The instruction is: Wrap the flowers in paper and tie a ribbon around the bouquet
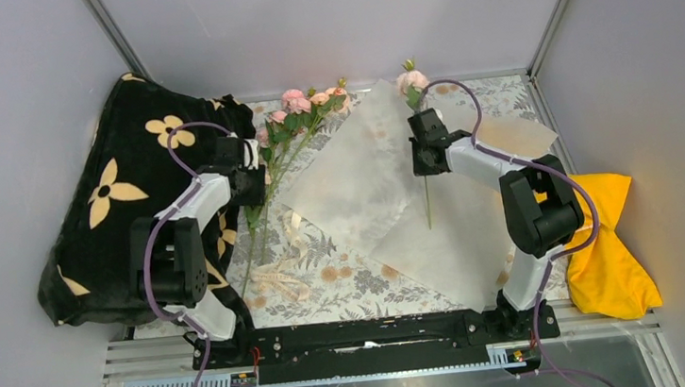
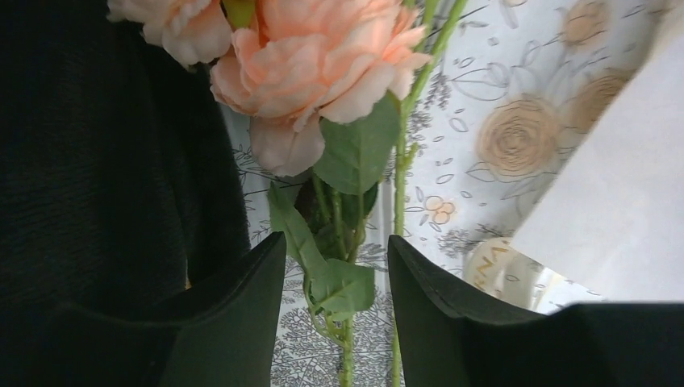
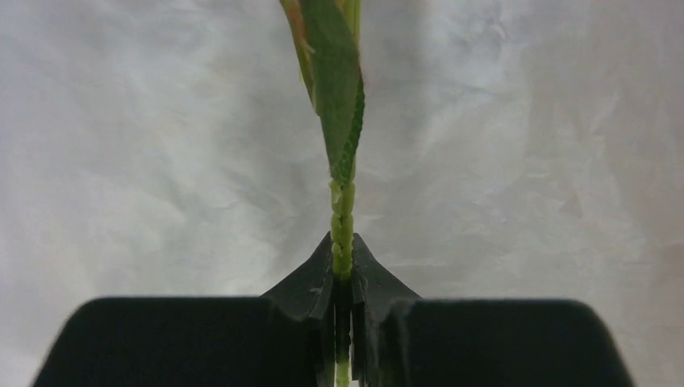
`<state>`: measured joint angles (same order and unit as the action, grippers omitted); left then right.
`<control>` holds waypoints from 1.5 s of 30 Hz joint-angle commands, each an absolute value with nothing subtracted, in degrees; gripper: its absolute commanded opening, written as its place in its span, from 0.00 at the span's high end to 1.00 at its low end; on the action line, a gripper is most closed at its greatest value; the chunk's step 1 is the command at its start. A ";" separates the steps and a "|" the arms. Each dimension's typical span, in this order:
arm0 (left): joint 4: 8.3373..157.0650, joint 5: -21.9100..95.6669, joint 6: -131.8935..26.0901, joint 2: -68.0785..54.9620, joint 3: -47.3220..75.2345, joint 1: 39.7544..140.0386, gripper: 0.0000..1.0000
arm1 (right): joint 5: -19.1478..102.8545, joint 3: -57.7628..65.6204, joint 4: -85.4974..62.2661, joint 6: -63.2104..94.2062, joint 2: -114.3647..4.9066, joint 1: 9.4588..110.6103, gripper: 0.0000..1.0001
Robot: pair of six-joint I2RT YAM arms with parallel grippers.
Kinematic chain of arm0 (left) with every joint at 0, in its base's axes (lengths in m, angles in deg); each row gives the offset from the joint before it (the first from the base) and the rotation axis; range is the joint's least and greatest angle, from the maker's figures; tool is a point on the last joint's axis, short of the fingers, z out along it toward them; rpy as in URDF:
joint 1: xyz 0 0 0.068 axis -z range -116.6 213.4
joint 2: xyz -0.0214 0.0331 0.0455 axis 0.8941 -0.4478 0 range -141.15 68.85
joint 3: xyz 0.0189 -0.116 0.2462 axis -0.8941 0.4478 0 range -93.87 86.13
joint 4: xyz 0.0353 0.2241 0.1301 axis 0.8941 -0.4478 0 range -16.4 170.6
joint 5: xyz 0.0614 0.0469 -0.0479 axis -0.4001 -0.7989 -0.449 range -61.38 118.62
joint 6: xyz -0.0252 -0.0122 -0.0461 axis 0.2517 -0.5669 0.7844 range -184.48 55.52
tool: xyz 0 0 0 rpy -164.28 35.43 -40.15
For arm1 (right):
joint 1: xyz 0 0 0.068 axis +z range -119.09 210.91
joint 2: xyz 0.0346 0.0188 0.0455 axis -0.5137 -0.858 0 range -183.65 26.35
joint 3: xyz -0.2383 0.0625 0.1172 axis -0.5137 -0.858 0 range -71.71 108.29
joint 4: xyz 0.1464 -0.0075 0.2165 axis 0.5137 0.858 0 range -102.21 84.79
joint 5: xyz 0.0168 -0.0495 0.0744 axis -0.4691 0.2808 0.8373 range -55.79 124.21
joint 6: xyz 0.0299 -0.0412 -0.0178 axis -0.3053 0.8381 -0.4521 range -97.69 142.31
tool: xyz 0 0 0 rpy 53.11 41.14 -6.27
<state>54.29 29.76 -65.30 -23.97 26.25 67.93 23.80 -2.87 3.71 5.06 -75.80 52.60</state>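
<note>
paper (image 1: 366,182) lies spread mid-table on the printed tablecloth (image 1: 325,252); flowers (image 1: 298,112) lie along its left edge, with the ribbon (image 1: 280,277) loose nearer the arm bases. left gripper (image 2: 335,246) is half open, jaws straddling the bunch's stems and leaves, nothing pinched. right gripper (image 3: 342,250) is clamped tight on a single rose stem (image 3: 343,218) over the paper.
</note>
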 commanded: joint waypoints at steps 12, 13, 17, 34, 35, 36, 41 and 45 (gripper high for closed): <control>55.69 28.00 -65.45 -31.71 26.05 67.19 0.90 | 17.97 -1.04 9.89 9.93 -74.38 52.62 0.60; 55.35 27.96 -65.28 -31.41 25.89 67.10 0.99 | 18.07 -1.26 9.98 10.05 -73.75 52.62 0.60; 53.28 27.48 -64.69 -27.52 24.77 66.02 1.00 | 18.82 -1.58 10.65 10.63 -71.04 52.69 0.59; 49.54 51.29 -54.06 -9.27 7.87 63.57 1.00 | 42.92 -3.19 -3.26 16.65 -57.42 66.79 0.24; 49.77 54.61 -50.73 -9.80 6.29 63.76 1.00 | 47.70 -3.77 -8.46 13.95 -57.12 68.68 0.14; 50.01 57.05 -48.47 -10.41 5.11 64.12 1.00 | 50.94 -4.14 -14.21 11.69 -57.36 70.20 0.09; 53.09 58.69 -42.86 -11.72 3.24 69.79 1.00 | 56.86 -2.66 -37.08 -0.27 -63.81 76.49 0.00; 55.43 61.57 -39.45 -12.41 3.15 72.61 1.00 | 55.12 0.86 -42.73 -9.12 -70.78 77.40 0.01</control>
